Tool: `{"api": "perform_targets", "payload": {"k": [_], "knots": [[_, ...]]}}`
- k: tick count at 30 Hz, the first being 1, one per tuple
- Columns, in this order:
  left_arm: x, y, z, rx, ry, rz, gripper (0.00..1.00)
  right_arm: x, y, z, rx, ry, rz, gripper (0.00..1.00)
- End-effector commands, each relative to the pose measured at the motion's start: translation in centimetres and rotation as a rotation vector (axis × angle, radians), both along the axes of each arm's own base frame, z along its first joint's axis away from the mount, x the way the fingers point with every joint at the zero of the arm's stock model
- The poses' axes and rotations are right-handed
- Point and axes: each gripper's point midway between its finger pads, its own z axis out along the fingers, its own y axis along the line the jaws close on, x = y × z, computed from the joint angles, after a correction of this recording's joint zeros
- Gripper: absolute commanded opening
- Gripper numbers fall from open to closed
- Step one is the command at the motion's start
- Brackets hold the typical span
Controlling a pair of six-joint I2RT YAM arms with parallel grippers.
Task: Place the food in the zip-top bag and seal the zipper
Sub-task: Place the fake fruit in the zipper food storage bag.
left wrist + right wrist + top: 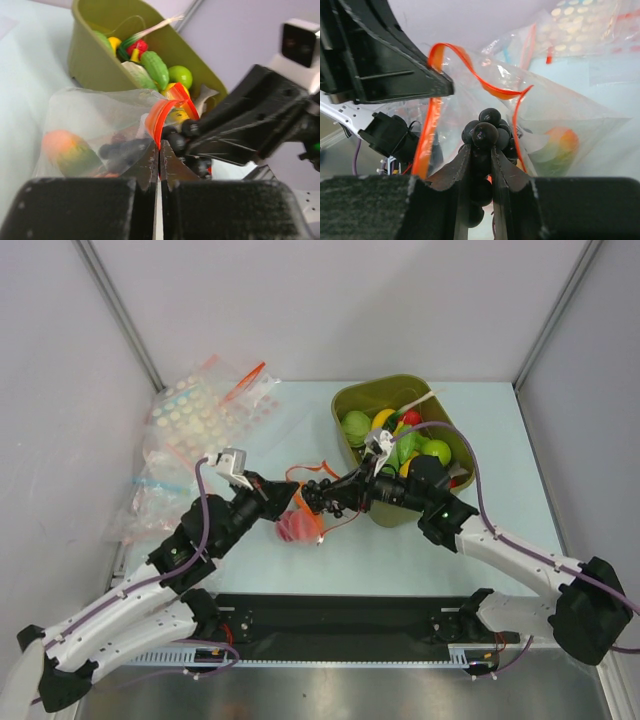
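Now left gripper (159, 156) is clamped shut on the bag's (95, 112) red zip strip (162, 117), mid table (400, 550). Right gripper (481, 147) pinches dark grapes (485, 131) at the bag's mouth, a peach toy (67, 150) already inside.

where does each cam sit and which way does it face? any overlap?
Top external: above and behind the bases, looking down on the table; left arm and right arm show, meeting at the zip-top bag.
Left wrist: faces the olive tub; left gripper shows, shut on the bag.
Right wrist: faces into the bag mouth; right gripper shows, holding dark grapes.
Wrist views share bag, zipper, grapes.
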Motion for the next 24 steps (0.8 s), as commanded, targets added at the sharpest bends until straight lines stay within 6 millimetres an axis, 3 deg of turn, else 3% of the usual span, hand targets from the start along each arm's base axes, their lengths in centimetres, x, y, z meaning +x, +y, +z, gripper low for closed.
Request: {"api": "perform_targets", "payload": {"k": [1,5,8,9,11,12,14,24], "knots": [[-1.1,-1.2,3.0,-0.074,-0.102,-0.091,0.02,0.8,0.8,2.2,0.043,-0.058,-0.010,0.17],[-1.1,-2.3,2.6,-0.065,-0.096,-0.137,0.01,1.4,1.3,1.2,0.039,-0.026,-0.039,0.20],[-1.3,-2.9,2.5,-0.059,-0.096,-0.168,0.00,2.0,2.3,-0.2,0.016,0.008,-0.068,0.31],[-1.1,-3.1,2.3,-0.054,-0.088,-0.168,0.00,2.4,2.5,-0.6,0.005,0.020,-0.084,0.45],[-1.1,-3.0,2.1,-0.045,-0.082,-0.164,0.00,2.7,3.0,-0.8,-0.014,0.034,-0.090,0.55],[-1.0,-2.8,2.3,-0.046,-0.083,-0.155,0.00,2.9,3.0,-1.4,-0.030,0.048,-0.107,0.78],[-0.5,-2.2,1.9,-0.038,-0.063,-0.106,0.01,3.2,2.6,-1.8,-0.036,0.053,-0.142,0.97],[0.7,0.5,0.9,-0.027,-0.013,0.052,0.01,4.2,-0.7,0.7,0.006,-0.008,-0.313,1.00]]}}
